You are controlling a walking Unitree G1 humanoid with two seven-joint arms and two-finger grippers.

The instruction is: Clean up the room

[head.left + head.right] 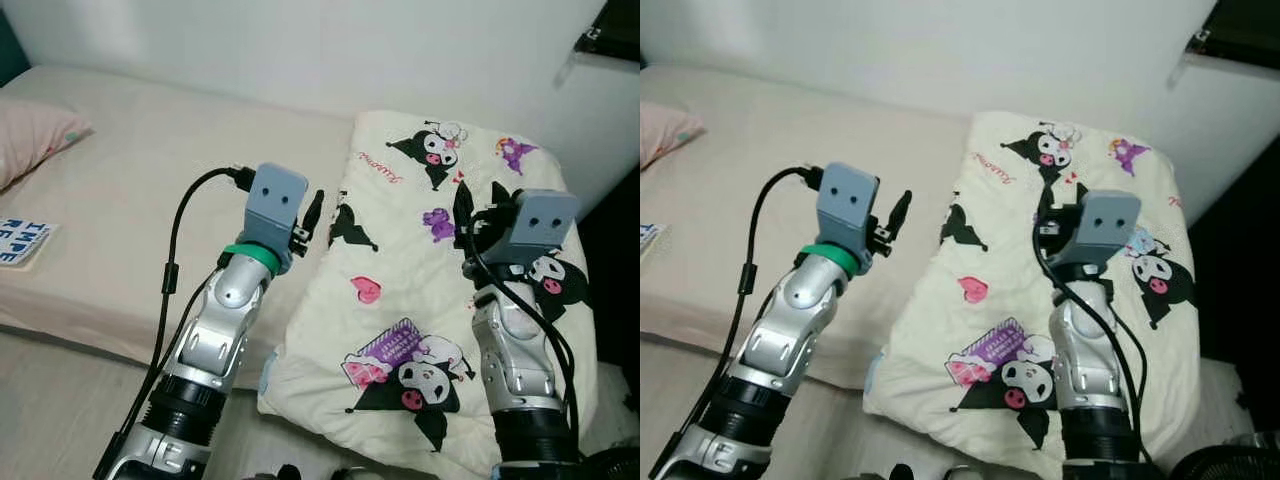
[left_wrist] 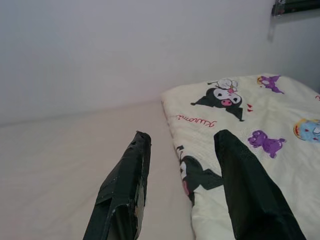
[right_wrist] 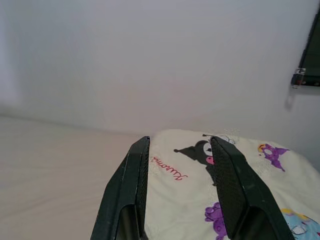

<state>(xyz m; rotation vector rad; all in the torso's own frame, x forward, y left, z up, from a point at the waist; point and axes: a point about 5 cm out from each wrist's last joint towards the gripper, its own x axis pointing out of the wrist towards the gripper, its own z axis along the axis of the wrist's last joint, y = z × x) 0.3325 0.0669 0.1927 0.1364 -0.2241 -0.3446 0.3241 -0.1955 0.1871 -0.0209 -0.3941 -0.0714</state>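
Left end effector, fingers spread and holding nothing, hovers over the cartoon-print blanket's left edge. Right end effector, also spread and holding nothing, hangs above the blanket, which lies folded on the bed, well apart from the pink pillow.

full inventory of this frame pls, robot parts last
Folded cream quilt with black cartoon characters: 1, cream, black and purple, lying on the bed's right end, front edge overhanging.
Beige mattress sheet: 1, beige, spread over the bed by the white wall.
Pink pillow: 1, pink, bed's far left.
Blue-lettered white card: 1, white and blue, left front of the bed.
Left gripper: 1, black fingers, open, raised beside the quilt's left edge.
Right gripper: 1, black fingers, open, above the quilt.
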